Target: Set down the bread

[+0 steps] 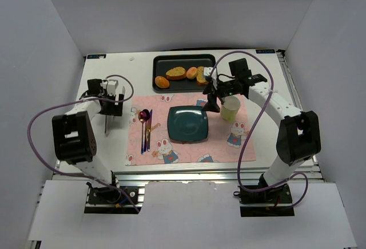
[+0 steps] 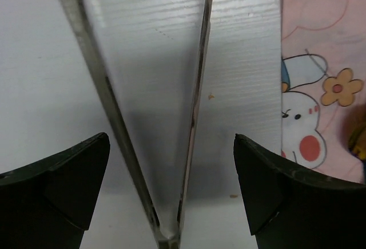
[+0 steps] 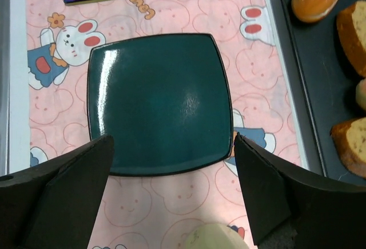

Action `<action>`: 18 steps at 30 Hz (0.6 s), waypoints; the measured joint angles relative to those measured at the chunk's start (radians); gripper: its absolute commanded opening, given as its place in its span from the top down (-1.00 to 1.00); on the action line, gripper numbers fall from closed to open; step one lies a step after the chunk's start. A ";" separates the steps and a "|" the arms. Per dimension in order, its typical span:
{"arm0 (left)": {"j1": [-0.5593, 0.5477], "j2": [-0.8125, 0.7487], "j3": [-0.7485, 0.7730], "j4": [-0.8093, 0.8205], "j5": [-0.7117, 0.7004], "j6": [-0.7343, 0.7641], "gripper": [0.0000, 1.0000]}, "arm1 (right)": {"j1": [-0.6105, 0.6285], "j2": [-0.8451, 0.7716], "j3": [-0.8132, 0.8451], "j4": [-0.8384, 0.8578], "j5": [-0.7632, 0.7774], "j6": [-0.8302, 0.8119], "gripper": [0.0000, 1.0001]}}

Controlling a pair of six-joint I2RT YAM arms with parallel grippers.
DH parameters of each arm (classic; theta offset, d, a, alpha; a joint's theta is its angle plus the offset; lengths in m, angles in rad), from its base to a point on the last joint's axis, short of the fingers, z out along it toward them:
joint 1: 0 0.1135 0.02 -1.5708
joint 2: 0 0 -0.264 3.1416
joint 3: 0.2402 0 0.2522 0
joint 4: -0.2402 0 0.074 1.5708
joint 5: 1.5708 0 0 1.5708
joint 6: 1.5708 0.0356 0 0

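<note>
The bread (image 1: 176,72), a long golden-brown toasted slice, lies in the black tray (image 1: 166,61) at the back. In the right wrist view it shows cut off at the right edge (image 3: 354,28). My right gripper (image 1: 212,102) is open and empty, hovering over the pink mat between the tray and the teal plate (image 1: 187,124). In its own view the gripper (image 3: 171,192) sits over the near rim of the plate (image 3: 160,89), which has nothing on it. My left gripper (image 1: 116,103) is open at the table's left, with metal tongs (image 2: 154,89) lying between its fingers.
The tray also holds two small orange rolls (image 1: 162,82) (image 1: 191,72) and a shorter toasted slice (image 1: 202,75). A pale green cup (image 1: 230,110) stands right of the plate, close to my right gripper. Iridescent cutlery (image 1: 146,127) lies on the bunny-print mat (image 1: 166,151).
</note>
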 measured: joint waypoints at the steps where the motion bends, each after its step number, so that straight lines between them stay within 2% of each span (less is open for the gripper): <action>1: 0.000 0.041 0.009 -0.002 0.003 0.019 -0.95 | -0.002 0.000 -0.008 0.004 0.008 0.005 -0.79; 3: 0.000 0.115 0.023 -0.013 0.010 0.054 -0.89 | -0.004 -0.001 -0.023 0.007 0.030 0.014 -0.79; 6: -0.001 0.139 0.048 -0.025 0.015 0.075 -0.76 | -0.010 -0.008 -0.030 0.014 0.045 0.019 -0.79; 8: -0.003 0.149 0.058 -0.031 0.015 0.084 -0.41 | -0.018 -0.014 -0.034 0.015 0.047 0.021 -0.79; 9: -0.004 0.153 0.063 -0.032 0.014 0.083 -0.41 | -0.023 -0.016 -0.035 0.016 0.049 0.023 -0.79; 10: -0.005 0.154 0.064 -0.034 0.013 0.082 -0.11 | -0.028 -0.016 -0.035 0.016 0.052 0.024 -0.79; 12: -0.006 0.156 0.066 -0.035 0.009 0.075 0.15 | -0.039 -0.016 -0.035 0.018 0.057 0.027 -0.79; 13: -0.008 0.156 0.065 -0.034 0.006 0.073 0.35 | -0.043 -0.016 -0.035 0.019 0.059 0.030 -0.79; 14: -0.008 0.156 0.064 -0.032 0.003 0.066 0.44 | -0.046 -0.016 -0.035 0.021 0.060 0.034 -0.79; 15: -0.008 0.156 0.062 -0.028 0.001 0.060 0.62 | -0.049 -0.016 -0.035 0.024 0.061 0.035 -0.79; 16: -0.009 0.154 0.058 -0.024 -0.001 0.046 0.96 | -0.053 -0.016 -0.035 0.026 0.063 0.038 -0.79; 18: -0.009 0.153 0.058 -0.020 -0.011 0.018 1.00 | -0.062 -0.016 -0.035 0.031 0.064 0.045 -0.79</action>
